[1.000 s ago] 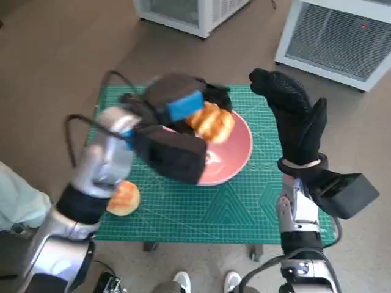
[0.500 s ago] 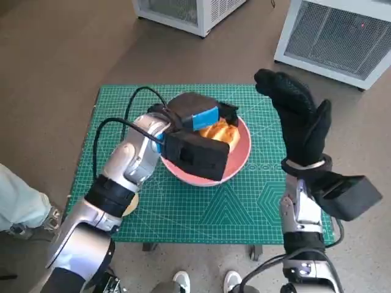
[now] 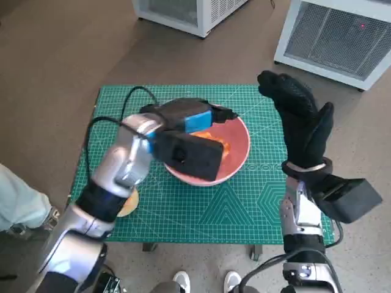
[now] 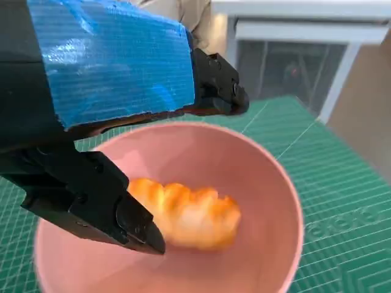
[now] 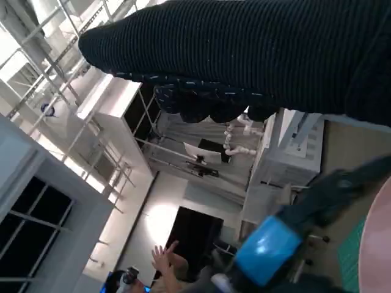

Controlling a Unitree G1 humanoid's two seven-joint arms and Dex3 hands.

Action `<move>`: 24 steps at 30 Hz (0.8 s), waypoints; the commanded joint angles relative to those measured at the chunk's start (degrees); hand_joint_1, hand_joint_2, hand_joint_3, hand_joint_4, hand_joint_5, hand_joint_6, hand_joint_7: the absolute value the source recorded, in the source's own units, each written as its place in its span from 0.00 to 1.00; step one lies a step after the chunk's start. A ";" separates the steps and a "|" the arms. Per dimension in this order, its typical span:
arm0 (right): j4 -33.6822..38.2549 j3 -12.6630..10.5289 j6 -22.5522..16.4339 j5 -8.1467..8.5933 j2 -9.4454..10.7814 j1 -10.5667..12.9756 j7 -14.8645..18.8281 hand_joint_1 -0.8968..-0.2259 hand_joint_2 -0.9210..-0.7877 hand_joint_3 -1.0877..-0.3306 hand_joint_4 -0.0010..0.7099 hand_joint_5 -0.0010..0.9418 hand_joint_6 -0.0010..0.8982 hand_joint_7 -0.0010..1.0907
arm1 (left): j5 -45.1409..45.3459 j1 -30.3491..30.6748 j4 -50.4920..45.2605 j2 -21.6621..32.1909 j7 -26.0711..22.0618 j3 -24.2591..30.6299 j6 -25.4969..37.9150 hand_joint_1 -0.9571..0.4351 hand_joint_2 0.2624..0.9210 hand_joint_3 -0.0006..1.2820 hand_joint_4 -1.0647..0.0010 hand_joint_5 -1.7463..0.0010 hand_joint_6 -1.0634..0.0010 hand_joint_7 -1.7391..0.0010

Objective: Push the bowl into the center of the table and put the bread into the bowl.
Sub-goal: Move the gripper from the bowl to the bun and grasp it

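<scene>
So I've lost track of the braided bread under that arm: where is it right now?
The braided bread lies inside the pink bowl near the middle of the green mat, directly beneath the left hand; the left wrist view shows it most clearly.

Small table topped with a green gridded cutting mat point(image 3: 244, 207); pink round bowl point(image 3: 239, 154) sits mid-mat, golden round bread roll point(image 3: 129, 203) near front-left edge.

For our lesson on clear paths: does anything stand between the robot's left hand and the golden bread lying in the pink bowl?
Nothing visible does. The golden twisted bread lies inside the round pink bowl, directly beneath the black, blue-taped left hand. No other object sits between the hand and the bread.
</scene>
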 commanded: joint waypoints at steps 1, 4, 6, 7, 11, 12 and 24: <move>-0.21 0.55 0.39 -0.94 0.66 1.44 -0.77 0.25 0.00 0.49 0.41 0.01 0.14 0.39 | -2.12 4.48 -9.99 5.33 -3.61 4.29 2.44 0.57 0.70 0.00 0.97 1.00 0.85 1.00; -0.18 0.77 0.49 -0.90 0.85 1.37 -0.85 0.25 0.00 0.48 0.41 0.01 0.14 0.39 | -3.56 7.50 -17.30 8.72 -6.27 7.79 4.79 0.58 0.71 0.00 0.97 1.00 0.85 1.00; -0.23 0.88 0.55 -0.84 0.91 1.36 -0.87 0.26 0.00 0.48 0.41 0.01 0.14 0.39 | -4.18 8.86 -20.57 10.25 -7.44 9.28 5.90 0.59 0.71 0.00 0.96 0.99 0.84 0.99; -0.26 0.92 0.56 -0.83 0.90 1.38 -0.88 0.26 0.00 0.48 0.41 0.01 0.14 0.39 | -4.27 9.13 -21.23 10.48 -7.70 9.48 6.25 0.59 0.71 0.00 0.95 0.99 0.84 0.99; -0.30 0.99 0.57 -0.80 0.87 1.41 -0.95 0.26 0.00 0.48 0.41 0.01 0.14 0.39 | -4.45 9.55 -22.43 10.80 -8.08 9.50 7.25 0.59 0.70 0.00 0.95 0.99 0.84 0.99; -0.31 1.01 0.58 -0.80 0.86 1.41 -0.97 0.26 0.00 0.48 0.41 0.01 0.14 0.39 | -4.52 9.58 -22.60 10.89 -8.08 9.44 7.43 0.59 0.70 0.00 0.95 0.99 0.84 0.99; 0.92 1.91 1.74 1.26 2.37 0.09 1.25 0.25 0.00 0.47 0.40 0.00 0.14 0.39 | -14.07 27.23 -38.27 26.98 -14.57 28.24 8.94 0.61 0.68 0.00 0.88 0.99 0.77 0.98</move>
